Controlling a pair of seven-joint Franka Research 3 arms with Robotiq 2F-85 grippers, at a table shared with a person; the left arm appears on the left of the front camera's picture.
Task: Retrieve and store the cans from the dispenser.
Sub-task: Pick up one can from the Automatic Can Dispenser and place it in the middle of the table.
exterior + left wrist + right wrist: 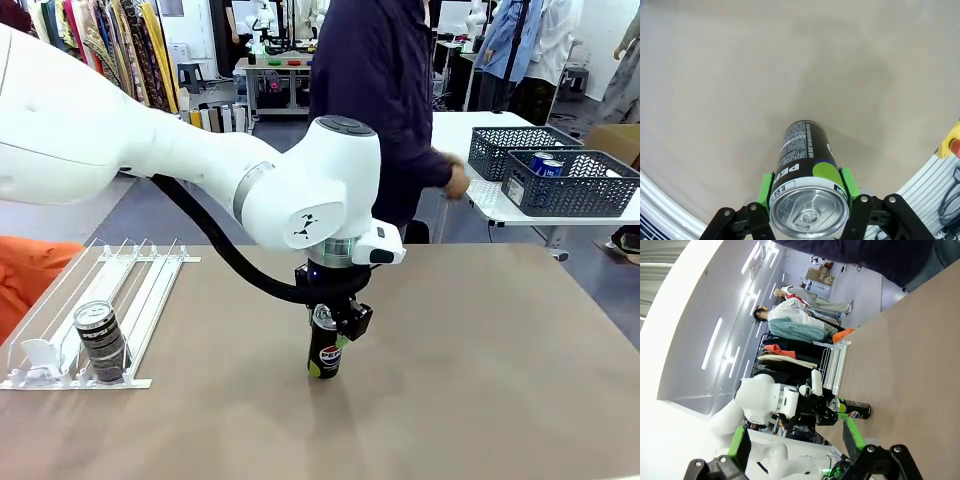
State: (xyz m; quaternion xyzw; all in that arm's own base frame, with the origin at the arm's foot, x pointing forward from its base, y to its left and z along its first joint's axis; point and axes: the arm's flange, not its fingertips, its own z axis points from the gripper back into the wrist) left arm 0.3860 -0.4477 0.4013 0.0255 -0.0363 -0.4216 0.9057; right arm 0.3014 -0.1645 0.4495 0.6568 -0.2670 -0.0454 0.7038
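Black can (325, 355) stands upright near the middle of the table (480, 340) in the front view, its upper part clamped in the left gripper (335, 318), which comes straight down on it; whether the base rests on the tabletop I cannot tell. At the left lies the dispenser (140, 290), with a second black can (100, 340) at its near end by the white stoppers. Across the table a person's hand (457, 180) reaches toward dark baskets (585, 195) on a side table, one holding blue cans (545, 163).

In the left wrist view the green pads (765, 192) press both sides of the can just below its silver top, above bare table.

In the right wrist view the right gripper (792, 430) holds its jaws wide apart with nothing between them; beyond it are the left gripper, its can and the dispenser.
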